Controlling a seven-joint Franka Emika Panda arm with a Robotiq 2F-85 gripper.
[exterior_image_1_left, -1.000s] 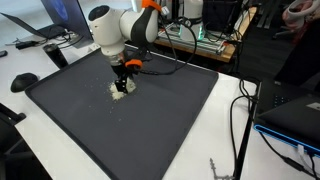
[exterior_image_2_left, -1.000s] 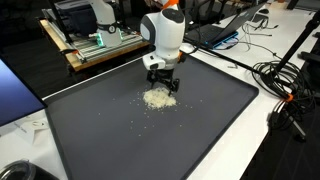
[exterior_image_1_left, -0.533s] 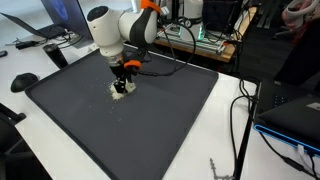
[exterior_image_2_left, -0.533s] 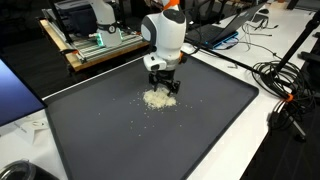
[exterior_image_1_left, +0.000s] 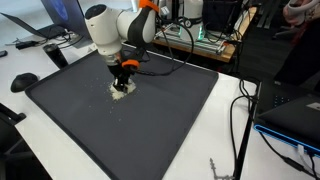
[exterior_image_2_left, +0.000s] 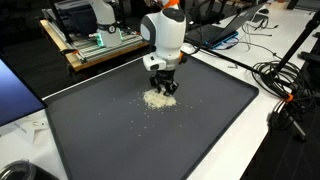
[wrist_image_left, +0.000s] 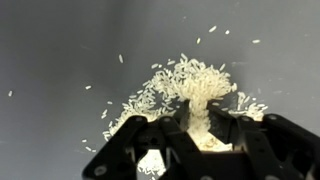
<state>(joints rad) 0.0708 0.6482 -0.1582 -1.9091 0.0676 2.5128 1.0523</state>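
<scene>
A small heap of white rice grains (wrist_image_left: 185, 82) lies on a dark mat (exterior_image_2_left: 150, 140), with loose grains scattered around it. In both exterior views the heap (exterior_image_1_left: 119, 90) (exterior_image_2_left: 155, 99) sits near the mat's far side. My gripper (wrist_image_left: 199, 125) points straight down into the heap, and its black fingers (wrist_image_left: 232, 130) have closed in to a narrow gap packed with a ridge of rice. The exterior views show the gripper (exterior_image_1_left: 123, 83) (exterior_image_2_left: 163, 88) with its tips down on the mat at the heap's edge.
The mat (exterior_image_1_left: 130, 130) covers most of a white table. Black cables (exterior_image_2_left: 285, 95) trail along one side. A wooden board with electronics (exterior_image_2_left: 95, 42) stands behind the arm, and a laptop (exterior_image_1_left: 295, 115) lies beside the mat. A person's arm (exterior_image_1_left: 300, 12) shows at the back.
The fingers have closed inward from wide open, pushing rice into a ridge between them. The arm has stayed over the heap.
</scene>
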